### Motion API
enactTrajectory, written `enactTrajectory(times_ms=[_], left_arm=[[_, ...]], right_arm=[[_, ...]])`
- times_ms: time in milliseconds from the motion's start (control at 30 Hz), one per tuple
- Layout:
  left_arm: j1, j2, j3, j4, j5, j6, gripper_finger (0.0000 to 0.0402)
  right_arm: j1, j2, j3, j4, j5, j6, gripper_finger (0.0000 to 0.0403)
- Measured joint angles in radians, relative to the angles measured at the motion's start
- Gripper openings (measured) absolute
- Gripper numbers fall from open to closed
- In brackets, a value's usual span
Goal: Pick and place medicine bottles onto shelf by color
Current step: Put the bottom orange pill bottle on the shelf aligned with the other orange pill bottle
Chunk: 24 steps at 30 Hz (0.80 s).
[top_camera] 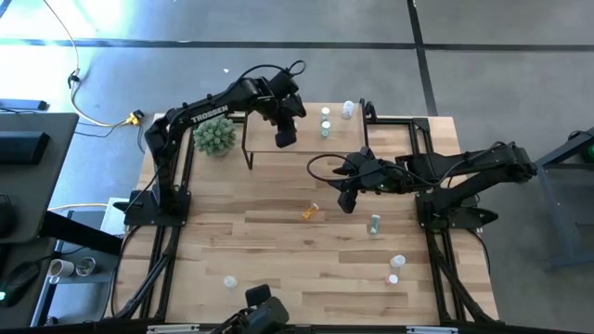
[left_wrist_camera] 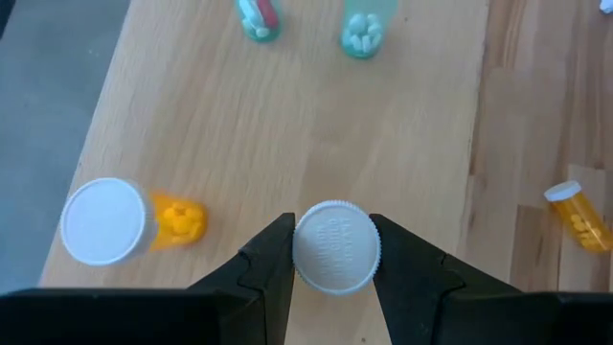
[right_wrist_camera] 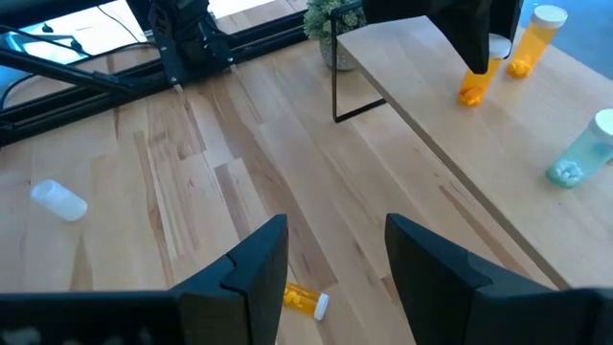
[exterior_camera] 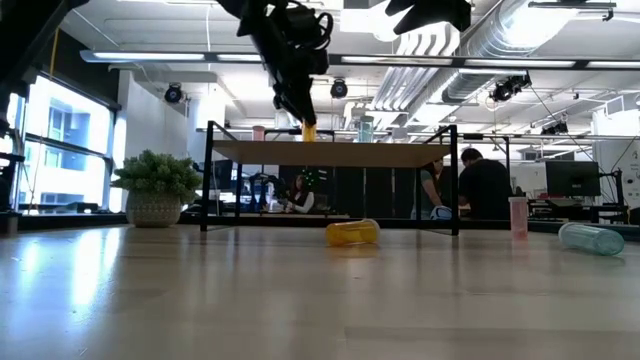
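My left gripper pinches a white-capped orange pill bottle above the light wooden shelf. Four other bottles are there: one orange, two green, one white. My right gripper hovers empty, fingers apart, over a fallen orange bottle.

You can read only one word here: "TROSSEN", in white capitals along the dark upper link of the left arm in the high view. The white cap in the left wrist view carries raised lettering, but you cannot make it out. Nothing else bears readable writing.
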Motion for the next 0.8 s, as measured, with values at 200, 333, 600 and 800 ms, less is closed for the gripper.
enactTrajectory(times_ms=[200, 333, 600, 800], left_arm=[[0.0, 0.0, 0.0, 0.0, -0.011, 0.0, 0.0115], [0.0, 0.0, 0.0, 0.002, -0.041, 0.0, 0.0115], [0.0, 0.0, 0.0, 0.003, -0.065, -0.001, 0.0115], [0.0, 0.001, 0.0, 0.002, -0.063, -0.003, 0.0115]], right_arm=[[0.0, 0.0, 0.0, 0.0, 0.0, 0.002, 0.0165], [0.0, 0.0, 0.0, 0.0, 0.0, 0.003, 0.0165], [0.0, 0.0, 0.0, 0.0, 0.0, 0.003, 0.0165], [0.0, 0.0, 0.0, 0.0, 0.0, 0.003, 0.0165]])
